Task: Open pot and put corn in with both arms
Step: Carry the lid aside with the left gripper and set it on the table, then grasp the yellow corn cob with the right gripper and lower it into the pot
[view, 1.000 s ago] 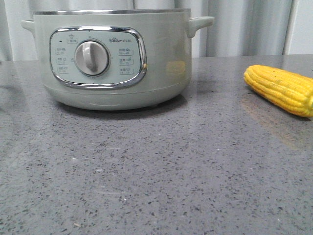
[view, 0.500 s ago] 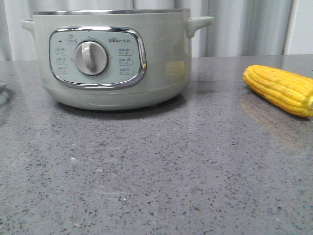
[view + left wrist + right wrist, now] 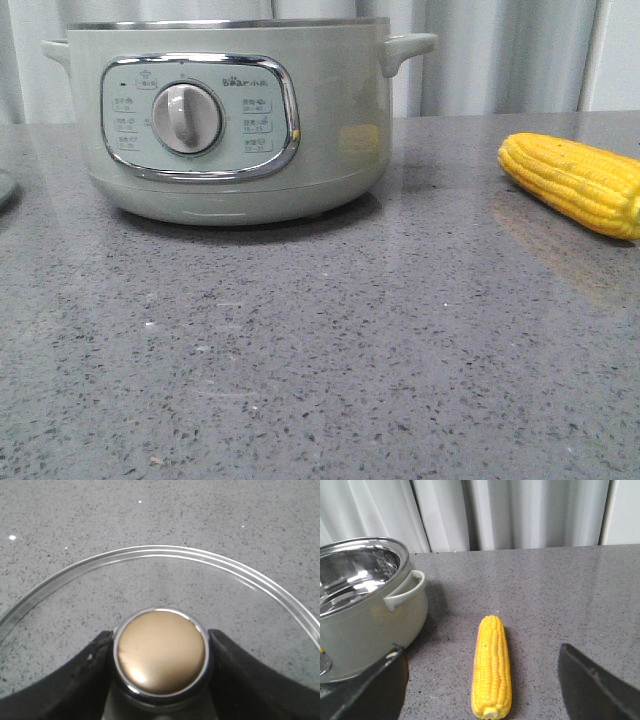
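Observation:
The pale-green pot [image 3: 230, 120] stands open at the back left of the grey table, its steel inside showing in the right wrist view [image 3: 355, 575]. The yellow corn [image 3: 575, 180] lies on the table to the pot's right. My left gripper [image 3: 160, 652] is shut on the gold knob [image 3: 160, 645] of the glass lid [image 3: 165, 555], held low over the table to the left of the pot; I cannot tell whether the lid touches the table. My right gripper [image 3: 480, 652] is open above the corn [image 3: 491, 670], which lies lengthwise between the two fingers, apart from both.
A sliver of the lid's edge [image 3: 4, 187] shows at the far left of the front view. Pale curtains [image 3: 520, 515] hang behind the table's far edge. The pot's side handle [image 3: 405, 592] sticks out toward the corn.
The lid's edge has come into the far left of the front view and sunk lower. The pot and the corn have not moved.

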`<act>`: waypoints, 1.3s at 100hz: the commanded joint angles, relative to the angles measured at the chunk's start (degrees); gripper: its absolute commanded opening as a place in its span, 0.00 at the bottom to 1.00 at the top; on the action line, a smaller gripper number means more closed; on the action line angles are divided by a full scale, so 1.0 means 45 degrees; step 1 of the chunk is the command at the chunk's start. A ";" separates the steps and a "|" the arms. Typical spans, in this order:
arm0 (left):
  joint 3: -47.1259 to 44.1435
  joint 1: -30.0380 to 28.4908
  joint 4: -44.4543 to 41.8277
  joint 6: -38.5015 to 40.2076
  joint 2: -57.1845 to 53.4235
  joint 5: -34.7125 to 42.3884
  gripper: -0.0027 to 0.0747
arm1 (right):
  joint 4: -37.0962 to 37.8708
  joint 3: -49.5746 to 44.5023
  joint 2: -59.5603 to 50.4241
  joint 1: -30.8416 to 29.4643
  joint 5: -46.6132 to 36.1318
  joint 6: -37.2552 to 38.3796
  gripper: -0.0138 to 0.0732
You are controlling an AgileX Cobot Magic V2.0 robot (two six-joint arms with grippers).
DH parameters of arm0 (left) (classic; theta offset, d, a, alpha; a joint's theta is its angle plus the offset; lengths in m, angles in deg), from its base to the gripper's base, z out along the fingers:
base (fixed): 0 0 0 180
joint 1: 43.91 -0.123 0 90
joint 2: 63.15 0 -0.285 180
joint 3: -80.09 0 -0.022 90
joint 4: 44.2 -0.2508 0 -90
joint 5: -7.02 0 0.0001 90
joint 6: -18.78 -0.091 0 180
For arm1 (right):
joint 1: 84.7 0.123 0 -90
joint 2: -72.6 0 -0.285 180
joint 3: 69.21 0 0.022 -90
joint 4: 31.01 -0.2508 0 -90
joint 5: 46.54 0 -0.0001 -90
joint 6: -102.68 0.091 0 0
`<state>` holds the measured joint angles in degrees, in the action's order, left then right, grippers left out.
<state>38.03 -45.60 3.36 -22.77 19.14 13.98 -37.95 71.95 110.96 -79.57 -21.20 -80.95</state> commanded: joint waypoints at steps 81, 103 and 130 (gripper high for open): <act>0.0468 0.0051 0.0000 0.0065 -0.9726 -0.3012 0.48 | -0.0340 0.3863 1.0493 0.0248 0.1746 -0.0122 0.60; 0.0468 0.0051 0.0000 0.0065 -0.9907 -0.3285 0.44 | -0.0346 0.5346 1.0454 0.0248 0.2534 -0.0173 0.08; 0.0468 0.0160 0.0093 0.0065 -0.9907 -0.3788 0.30 | -0.1668 0.9913 0.9947 0.0783 0.2510 -0.0174 0.08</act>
<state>38.10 -45.48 2.86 -22.77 -25.62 -4.77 -41.54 109.13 157.90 -77.54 -6.92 -81.03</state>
